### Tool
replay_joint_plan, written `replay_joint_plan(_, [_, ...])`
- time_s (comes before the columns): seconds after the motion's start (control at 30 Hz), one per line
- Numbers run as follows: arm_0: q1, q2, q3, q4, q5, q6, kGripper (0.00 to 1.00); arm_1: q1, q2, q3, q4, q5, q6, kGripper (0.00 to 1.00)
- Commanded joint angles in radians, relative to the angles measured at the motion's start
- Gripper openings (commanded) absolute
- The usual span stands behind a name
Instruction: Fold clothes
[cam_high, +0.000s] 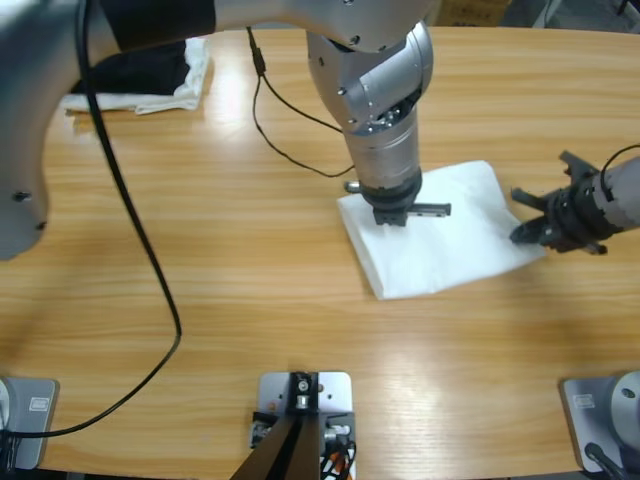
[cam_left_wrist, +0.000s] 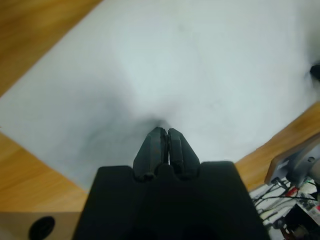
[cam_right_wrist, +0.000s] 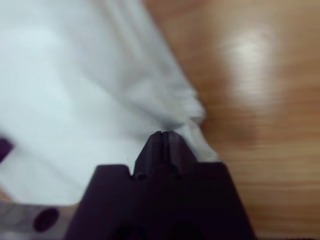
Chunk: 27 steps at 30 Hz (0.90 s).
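**A:** Folding looks nearly done. Shirt (cam_high: 440, 235) is down to a compact white rectangle, right of centre on the surface (cam_high: 200, 250).

**B:** Grippers?

**A:** Left gripper (cam_left_wrist: 165, 132) is clenched, tips pressed down into the shirt's middle; cloth dimples around them. Can't say it has pinched any fabric. Right gripper (cam_right_wrist: 162, 135) is clenched too, at the shirt's right edge where the layers stack. Can't tell if it holds cloth or just touches it.

**B:** What's left?

**A:** My guess: one last fold or just smoothing, then let go. Edges are fairly square, the near corner slightly uneven.

**B:** Shirt condition?

**A:** Plain white, thin, flat, few wrinkles. No logo or tag showing. A separate dark and white pile (cam_high: 160, 75) sits at the far left corner, well apart.
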Motion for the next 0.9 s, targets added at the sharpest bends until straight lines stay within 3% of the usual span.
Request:
replay_joint_plan(0.03, [0.017, 0.135, -0.113, 0.113, -0.042, -0.018, 0.0, 0.013, 0.114, -0.028, 0.092, -0.093, 0.066, 0.0])
replay_joint_plan(0.3, [0.021, 0.052, -0.114, 0.184, -0.017, 0.006, 0.0, 0.016, 0.088, -0.043, 0.134, -0.144, 0.1, 0.0])
replay_joint_plan(0.5, [0.011, -0.177, -0.064, 0.327, 0.183, 0.05, 0.0, 0.019, 0.032, -0.04, 0.113, -0.15, 0.1, 0.0])
replay_joint_plan(0.53, [0.012, -0.222, -0.04, 0.335, 0.225, 0.058, 0.0, 0.033, 0.0, -0.043, 0.112, -0.151, 0.097, 0.295])
replay_joint_plan(0.57, [0.012, -0.265, -0.011, 0.341, 0.269, 0.069, 0.0, 0.048, -0.04, -0.053, 0.111, -0.162, 0.093, 0.919])
replay_joint_plan(0.6, [0.012, -0.306, 0.028, 0.344, 0.309, 0.089, 0.0, 0.062, -0.08, -0.076, 0.134, -0.182, 0.093, 1.0])
replay_joint_plan(0.73, [0.006, -0.496, 0.27, 0.331, 0.379, 0.205, 0.0, 0.178, -0.157, -0.327, 0.449, -0.264, 0.001, 1.0])
replay_joint_plan(0.77, [0.006, -0.549, 0.334, 0.324, 0.389, 0.218, 0.038, 0.221, -0.166, -0.374, 0.497, -0.263, -0.034, 1.0])
replay_joint_plan(0.87, [0.03, -0.7, 0.565, 0.323, 0.489, 0.24, 0.936, 0.272, -0.209, -0.445, 0.578, -0.195, -0.135, 1.0])
replay_joint_plan(0.9, [0.06, -0.72, 0.632, 0.322, 0.498, 0.279, 0.987, 0.274, -0.225, -0.447, 0.589, -0.193, -0.14, 1.0])
